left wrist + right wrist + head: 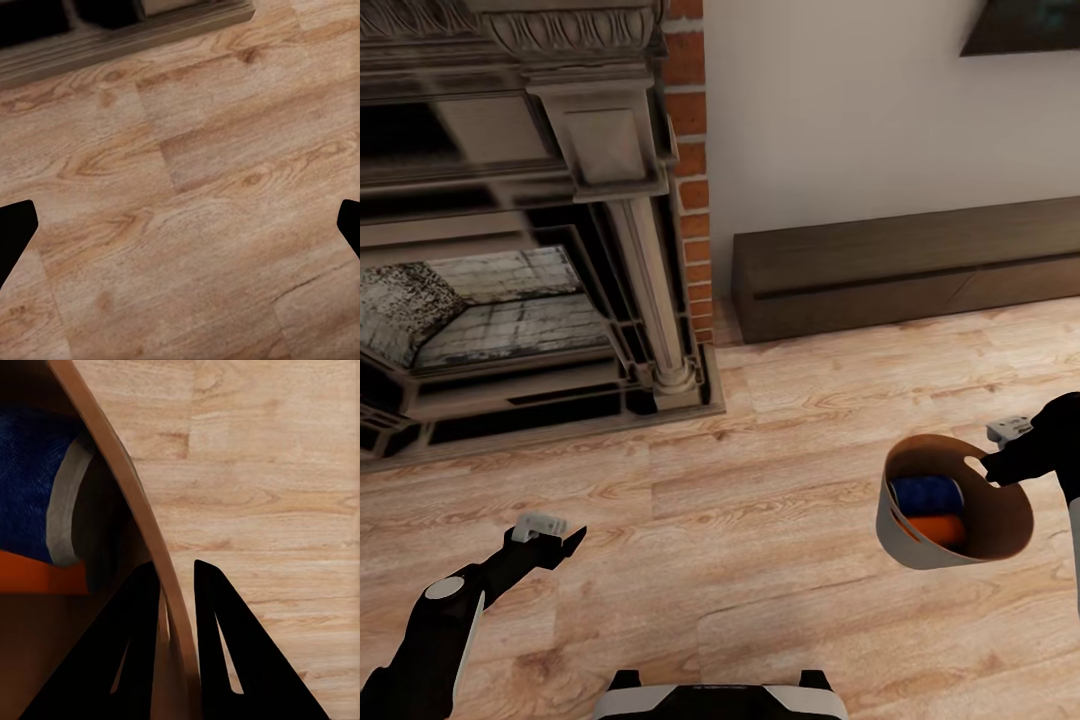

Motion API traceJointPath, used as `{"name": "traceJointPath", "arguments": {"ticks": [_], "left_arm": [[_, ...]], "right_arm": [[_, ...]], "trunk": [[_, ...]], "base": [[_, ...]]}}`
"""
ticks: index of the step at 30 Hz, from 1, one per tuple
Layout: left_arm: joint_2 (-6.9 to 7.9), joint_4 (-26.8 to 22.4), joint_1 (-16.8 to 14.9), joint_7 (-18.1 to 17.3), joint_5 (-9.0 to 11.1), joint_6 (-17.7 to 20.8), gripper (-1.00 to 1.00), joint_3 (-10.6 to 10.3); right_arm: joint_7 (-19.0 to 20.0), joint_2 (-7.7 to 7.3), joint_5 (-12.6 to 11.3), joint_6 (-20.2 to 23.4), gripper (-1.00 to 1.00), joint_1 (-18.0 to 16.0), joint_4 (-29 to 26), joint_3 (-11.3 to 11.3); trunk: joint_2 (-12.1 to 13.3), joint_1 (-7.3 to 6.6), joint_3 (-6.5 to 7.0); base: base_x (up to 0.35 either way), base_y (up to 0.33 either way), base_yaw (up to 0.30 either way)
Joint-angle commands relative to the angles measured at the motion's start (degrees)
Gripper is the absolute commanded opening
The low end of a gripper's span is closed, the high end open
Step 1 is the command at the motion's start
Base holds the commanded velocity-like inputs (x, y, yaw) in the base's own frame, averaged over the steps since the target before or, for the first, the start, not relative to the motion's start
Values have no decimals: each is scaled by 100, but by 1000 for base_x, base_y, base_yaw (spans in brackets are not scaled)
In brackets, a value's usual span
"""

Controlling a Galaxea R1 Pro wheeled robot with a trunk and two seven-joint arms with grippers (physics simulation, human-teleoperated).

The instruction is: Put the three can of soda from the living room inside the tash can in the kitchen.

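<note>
The tash can (905, 535), grey outside and coppery inside, hangs tilted above the wood floor at the right of the head view. My right gripper (992, 465) is shut on its far rim. Inside it lie a dark blue can of soda (927, 493) and an orange one (938, 529). The right wrist view shows my right gripper (176, 574) pinching the bin wall (112, 442), one finger inside and one outside, with the blue can (26, 480) and the orange can (37, 577) beside it. My left gripper (555, 535) is open and holds nothing over bare floor (180, 225).
This is the living room. A brick fireplace (510, 250) with a stone surround stands ahead at the left. A long dark low cabinet (910, 265) runs along the wall at the right, under a wall TV corner (1020, 25). Light wood floor (760, 500) lies between them and me.
</note>
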Motion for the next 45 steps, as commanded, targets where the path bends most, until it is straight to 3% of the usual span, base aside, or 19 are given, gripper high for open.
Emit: {"name": "traceJointPath", "arguments": {"ticks": [1,45], "left_arm": [[0,3,1,0,-6,0,100,0],[9,328,1,6,-50,-79,100,-8]], "right_arm": [[45,-2,-34,45,-100,-1,2,1],[28,-41,-16,44,-100,16,2,19]], "trunk": [[-42,22,-18],[-1726,944,-772]], "base": [[0,0,0],[0,0,0]]}}
